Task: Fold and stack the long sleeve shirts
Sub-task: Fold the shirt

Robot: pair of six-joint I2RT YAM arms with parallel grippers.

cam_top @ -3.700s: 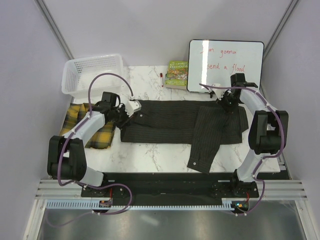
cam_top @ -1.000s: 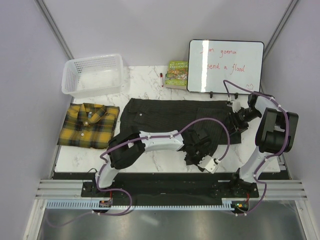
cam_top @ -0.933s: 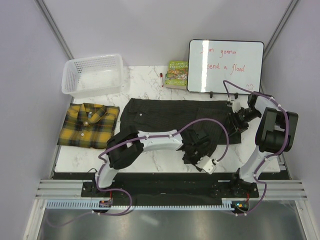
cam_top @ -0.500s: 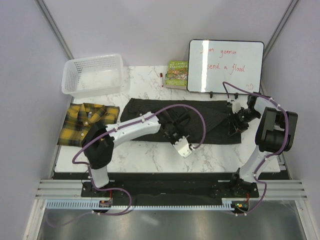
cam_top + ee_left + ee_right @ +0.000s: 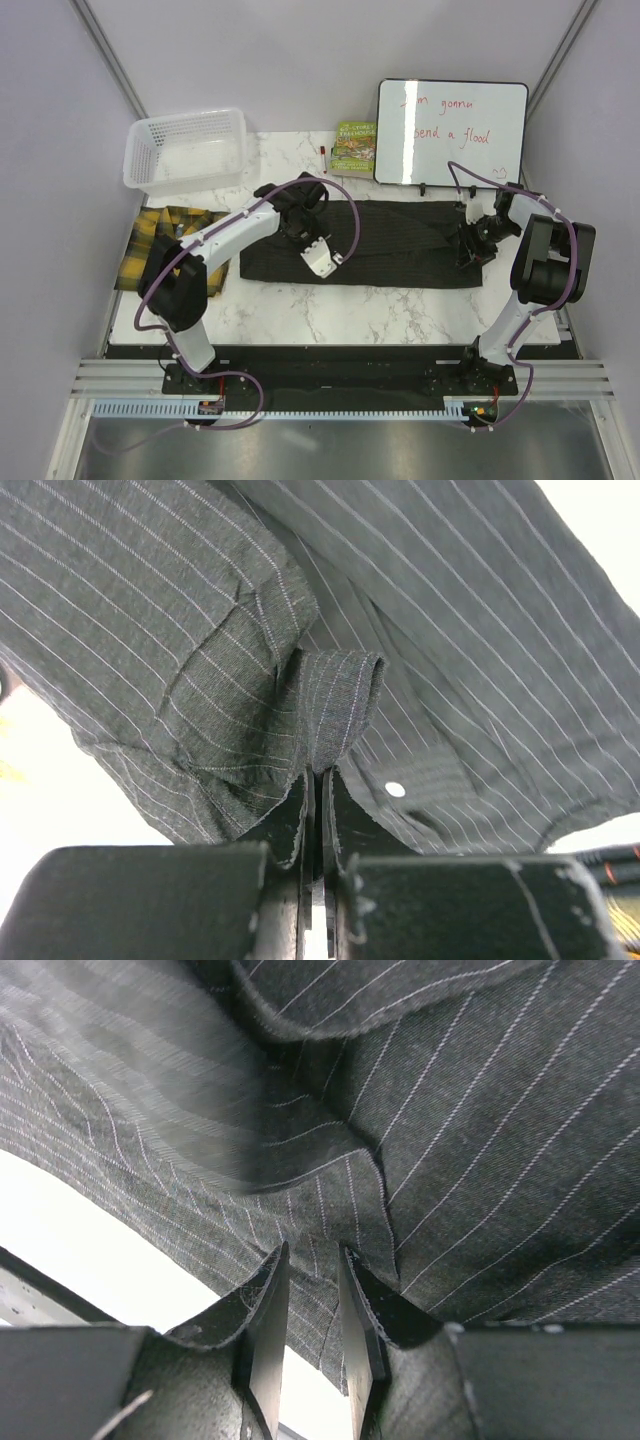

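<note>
left gripper (image 5: 318, 780) pinches pinstriped shirt (image 5: 400, 250) fold | right gripper (image 5: 312, 1260) narrowly parted, hold unclear | risk: thin pinch slips, fold collapses

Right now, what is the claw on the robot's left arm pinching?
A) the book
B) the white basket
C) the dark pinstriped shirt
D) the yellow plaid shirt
C: in the left wrist view the left gripper is shut on a bunched fold of the dark pinstriped shirt.

The left gripper (image 5: 318, 800), clamped on the sleeve (image 5: 335, 695), now sits at the back left of the pinstriped shirt (image 5: 400, 245) instead of front right; the sleeve lies drawn across it.
</note>
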